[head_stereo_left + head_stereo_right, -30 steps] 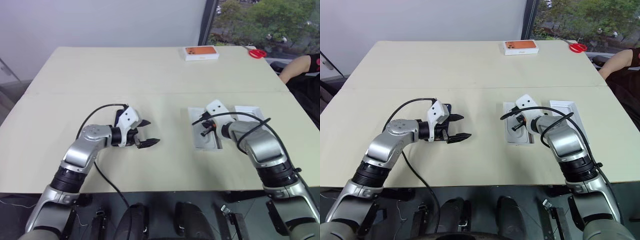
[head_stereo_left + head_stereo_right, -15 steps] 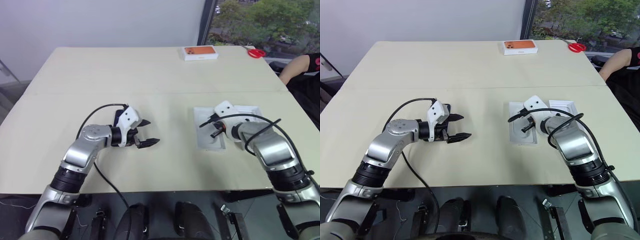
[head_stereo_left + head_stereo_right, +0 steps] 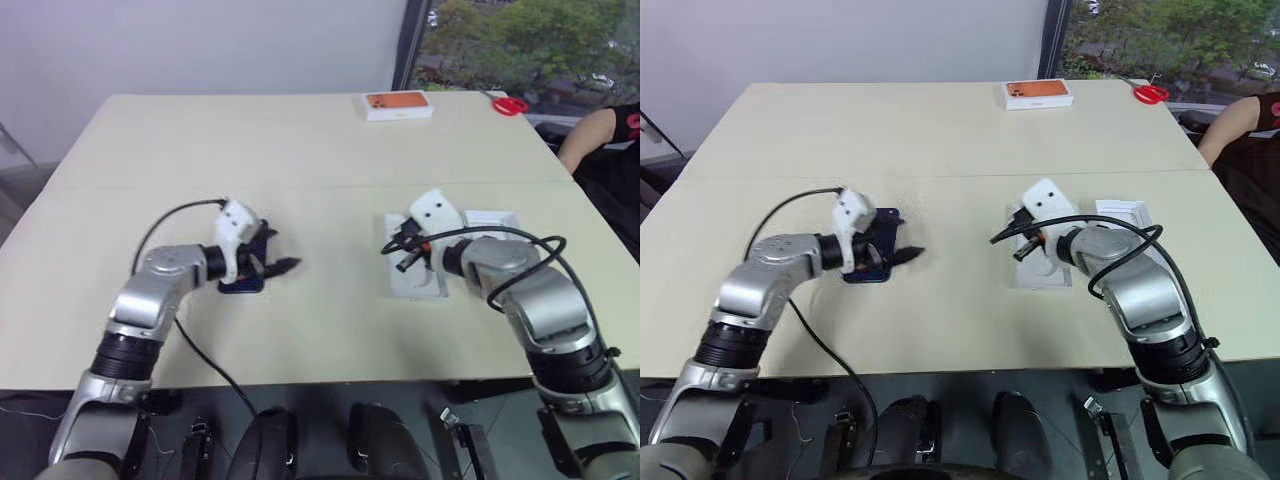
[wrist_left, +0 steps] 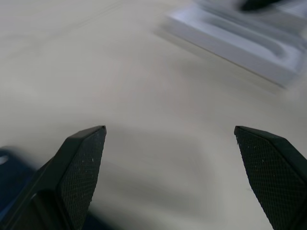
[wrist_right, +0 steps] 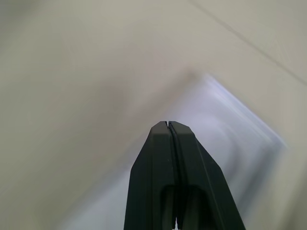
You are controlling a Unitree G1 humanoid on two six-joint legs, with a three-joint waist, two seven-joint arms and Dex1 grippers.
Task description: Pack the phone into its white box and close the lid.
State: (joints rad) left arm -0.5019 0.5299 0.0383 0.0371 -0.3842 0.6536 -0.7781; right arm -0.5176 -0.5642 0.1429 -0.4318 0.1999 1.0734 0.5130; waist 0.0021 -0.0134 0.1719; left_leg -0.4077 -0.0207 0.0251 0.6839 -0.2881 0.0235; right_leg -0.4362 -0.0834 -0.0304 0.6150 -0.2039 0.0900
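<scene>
left gripper: the left gripper point(image 3: 902, 257) hangs just above the table point(image 3: 940, 150) with its two black fingers spread wide and nothing between them; it points toward the white pieces on the right.
phone: the dark navy phone point(image 3: 872, 260) lies flat on the table directly under the left wrist, partly hidden by it, well apart from the box parts.
right gripper: the right gripper point(image 3: 393, 247) has its fingers pressed together and grips nothing; it hovers over the near-left part of the white insert point(image 3: 418, 280).
white pieces: the insert with its long recess lies flat, and a second white piece point(image 3: 1120, 213) sits just beside it on the right; whether that one is the white box or the lid cannot be told.
far edge: an orange-topped box point(image 3: 1037, 93) and red scissors point(image 3: 1150, 94) lie well apart from the work.
step in hand: by my reading, fetching the phone. bring the open fingers back over it, straddle its long edges, close squarely, lift level.
</scene>
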